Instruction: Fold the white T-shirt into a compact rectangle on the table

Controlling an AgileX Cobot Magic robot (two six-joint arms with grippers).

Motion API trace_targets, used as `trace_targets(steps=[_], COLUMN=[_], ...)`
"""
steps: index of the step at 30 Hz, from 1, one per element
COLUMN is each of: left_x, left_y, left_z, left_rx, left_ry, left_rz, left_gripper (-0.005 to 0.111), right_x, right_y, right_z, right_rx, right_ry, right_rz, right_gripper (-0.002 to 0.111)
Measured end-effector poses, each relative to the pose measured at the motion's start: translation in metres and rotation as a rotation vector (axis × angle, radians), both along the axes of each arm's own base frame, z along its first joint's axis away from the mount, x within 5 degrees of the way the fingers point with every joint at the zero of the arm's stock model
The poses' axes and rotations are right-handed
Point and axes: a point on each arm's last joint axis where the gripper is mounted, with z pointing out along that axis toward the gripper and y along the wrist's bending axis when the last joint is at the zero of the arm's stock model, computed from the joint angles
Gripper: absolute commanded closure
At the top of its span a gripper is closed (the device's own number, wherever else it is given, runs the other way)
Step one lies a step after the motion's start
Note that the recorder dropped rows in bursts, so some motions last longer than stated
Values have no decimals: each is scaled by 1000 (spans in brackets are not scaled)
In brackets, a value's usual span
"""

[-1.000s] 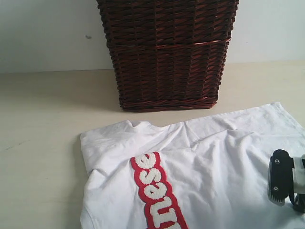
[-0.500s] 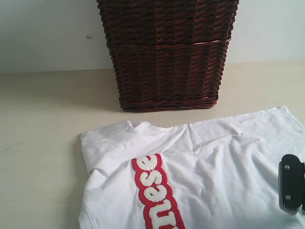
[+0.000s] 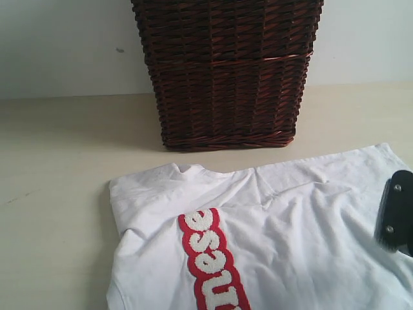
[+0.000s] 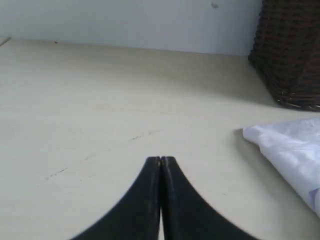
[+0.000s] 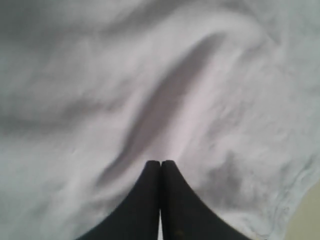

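The white T-shirt [image 3: 284, 226] lies spread and wrinkled on the table [image 3: 58, 194], its red band of white letters [image 3: 210, 261] running toward the near edge. My right gripper [image 5: 160, 162] is shut and empty, with its tips just above the shirt's creased cloth [image 5: 165, 100]. In the exterior view its black body [image 3: 395, 210] shows at the right edge, over the shirt's right side. My left gripper [image 4: 160, 158] is shut with nothing in it, over bare table, apart from the shirt's folded corner [image 4: 292, 150]. It does not show in the exterior view.
A tall dark brown wicker basket [image 3: 226, 71] stands on the table behind the shirt, close to its collar edge. It also shows as the basket [image 4: 292, 50] in the left wrist view. A pale wall rises behind the table. Bare table lies left of the shirt.
My right gripper has drifted right and slightly up, toward the edge of the exterior view. The shirt's right part shifted and settled flatter a second ago, and has lain still since.
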Motion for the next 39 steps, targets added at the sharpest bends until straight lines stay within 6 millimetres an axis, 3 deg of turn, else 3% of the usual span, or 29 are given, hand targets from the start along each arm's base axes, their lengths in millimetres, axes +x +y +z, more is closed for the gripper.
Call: trace_targets(steps=[3, 6, 10, 12, 13, 15, 20, 21, 22, 24, 26, 33, 39], left_x=[0, 0, 0, 0, 0, 0, 0, 0, 0, 0, 0, 0, 0], left_y=[0, 0, 0, 0, 0, 0, 0, 0, 0, 0, 0, 0, 0], left_z=[0, 0, 0, 0, 0, 0, 0, 0, 0, 0, 0, 0, 0], left_rx=[0, 0, 0, 0, 0, 0, 0, 0, 0, 0, 0, 0, 0], left_ry=[0, 0, 0, 0, 0, 0, 0, 0, 0, 0, 0, 0, 0], left_rz=[0, 0, 0, 0, 0, 0, 0, 0, 0, 0, 0, 0, 0], left_gripper=[107, 107, 107, 107, 107, 107, 107, 107, 107, 107, 107, 107, 107], right_x=[-15, -41, -53, -52, -52, -50, -38, -36, -33, -29, -24, 24, 46], right_y=[-7, -14, -21, -25, -26, -32, -54, -57, -59, -61, -61, -59, -51], right_z=[8, 9, 10, 10, 10, 7, -10, -13, -19, -26, -25, 19, 39], right_rx=[-81, -91, -2, 22, 29, 34, -81, -92, -92, -94, -99, 4, 130], right_ry=[66, 279, 389, 372, 367, 375, 413, 416, 424, 431, 395, 41, -122], right_rz=[182, 393, 429, 390, 374, 344, 343, 345, 344, 348, 330, 122, 113], right_gripper=[108, 108, 104, 91, 69, 46, 59, 66, 84, 108, 108, 108, 108])
